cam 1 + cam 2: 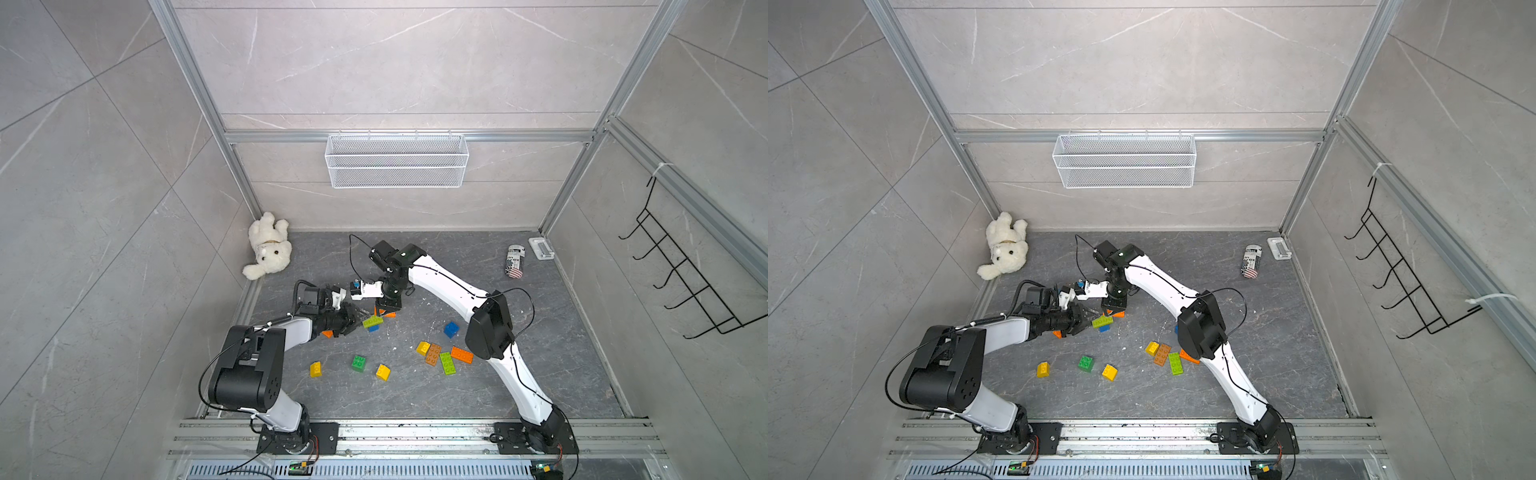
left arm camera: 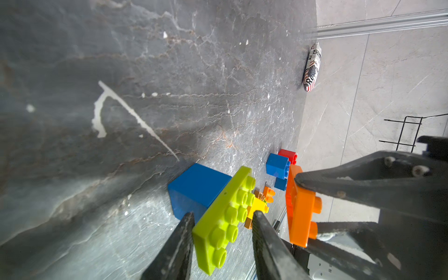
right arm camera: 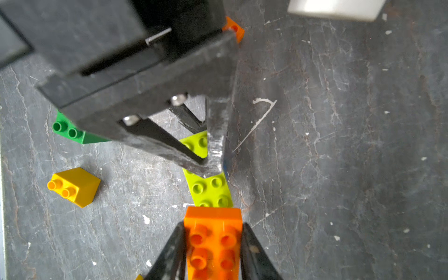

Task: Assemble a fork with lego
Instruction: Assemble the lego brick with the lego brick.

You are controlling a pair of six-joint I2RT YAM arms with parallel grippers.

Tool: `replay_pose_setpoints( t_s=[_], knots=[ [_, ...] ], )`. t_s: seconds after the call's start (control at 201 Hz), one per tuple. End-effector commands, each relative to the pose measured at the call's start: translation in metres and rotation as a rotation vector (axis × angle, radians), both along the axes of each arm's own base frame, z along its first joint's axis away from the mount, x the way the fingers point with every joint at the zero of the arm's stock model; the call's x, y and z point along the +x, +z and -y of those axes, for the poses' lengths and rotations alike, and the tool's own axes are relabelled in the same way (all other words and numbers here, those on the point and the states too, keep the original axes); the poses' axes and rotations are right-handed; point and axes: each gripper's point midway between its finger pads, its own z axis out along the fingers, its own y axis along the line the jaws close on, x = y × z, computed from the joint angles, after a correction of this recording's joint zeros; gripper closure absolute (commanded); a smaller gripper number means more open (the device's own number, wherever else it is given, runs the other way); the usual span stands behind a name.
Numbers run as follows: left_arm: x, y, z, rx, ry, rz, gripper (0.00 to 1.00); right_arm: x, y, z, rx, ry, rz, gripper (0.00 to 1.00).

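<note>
A lime plate (image 1: 372, 321) (image 2: 225, 223) rests on a blue brick (image 2: 196, 186) on the dark floor left of centre. My left gripper (image 1: 360, 318) (image 2: 221, 215) reaches in from the left and is closing on this plate, one finger along each long side. My right gripper (image 1: 384, 309) (image 3: 213, 224) hangs just behind the plate, shut on an orange brick (image 3: 213, 242) (image 2: 300, 208). That brick is held close to the plate's far end and apart from it. Loose lego lies around: a green brick (image 1: 358, 363), two yellow ones (image 1: 315, 369) (image 1: 382, 372) and a blue one (image 1: 451, 329).
A cluster of yellow, brown, lime and orange bricks (image 1: 440, 355) lies beside the right arm's elbow. A plush bear (image 1: 268, 249) sits in the back left corner and a printed can (image 1: 515, 261) lies at the back right. A wire basket (image 1: 397, 160) hangs on the back wall.
</note>
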Motion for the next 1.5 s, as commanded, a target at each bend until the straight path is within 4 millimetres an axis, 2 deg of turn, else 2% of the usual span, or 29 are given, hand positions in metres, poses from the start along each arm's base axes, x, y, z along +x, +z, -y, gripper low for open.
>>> replay_pose_setpoints(
  t_s=[0.0,0.259,0.333,0.368,0.388,0.622,0.766,0.801,0.826,1.005,1.334,1.493],
  knots=[
    [-0.006,-0.001,-0.001,0.008,0.001,-0.026,0.58,-0.005,-0.017,0.002,-0.033,0.059,-0.025,0.64],
    [-0.005,-0.001,-0.003,0.017,0.003,-0.030,0.59,-0.008,-0.026,-0.006,-0.006,0.129,-0.038,0.62],
    [-0.004,-0.001,-0.003,0.015,-0.002,-0.032,0.59,-0.013,-0.030,-0.006,-0.010,0.144,-0.070,0.62],
    [-0.004,-0.002,-0.002,0.016,-0.003,-0.035,0.59,-0.016,-0.024,-0.007,-0.004,0.152,-0.073,0.62],
    [-0.004,-0.003,-0.003,0.017,-0.003,-0.036,0.60,-0.018,-0.036,-0.006,-0.022,0.154,-0.101,0.62],
    [0.001,-0.007,-0.006,0.030,0.003,-0.041,0.61,-0.042,-0.045,0.003,-0.060,0.155,-0.219,0.64],
    [0.004,-0.009,-0.008,0.031,0.002,-0.041,0.61,-0.042,-0.043,0.004,-0.067,0.111,-0.219,0.66],
    [0.005,-0.007,-0.008,0.026,0.001,-0.035,0.62,-0.040,-0.048,0.004,-0.068,0.098,-0.218,0.66],
    [0.006,-0.007,-0.007,0.023,0.000,-0.032,0.62,-0.038,-0.038,0.002,-0.049,0.091,-0.194,0.66],
    [0.002,-0.011,-0.007,0.023,-0.008,-0.038,0.63,-0.026,-0.036,-0.005,-0.041,0.013,-0.114,0.67],
    [0.000,-0.023,-0.009,0.038,-0.007,-0.062,0.66,-0.022,-0.045,0.000,-0.082,-0.021,-0.045,0.68],
    [0.000,-0.029,-0.011,0.052,-0.005,-0.074,0.67,-0.031,-0.054,0.004,-0.109,0.065,-0.025,0.68]
  ],
)
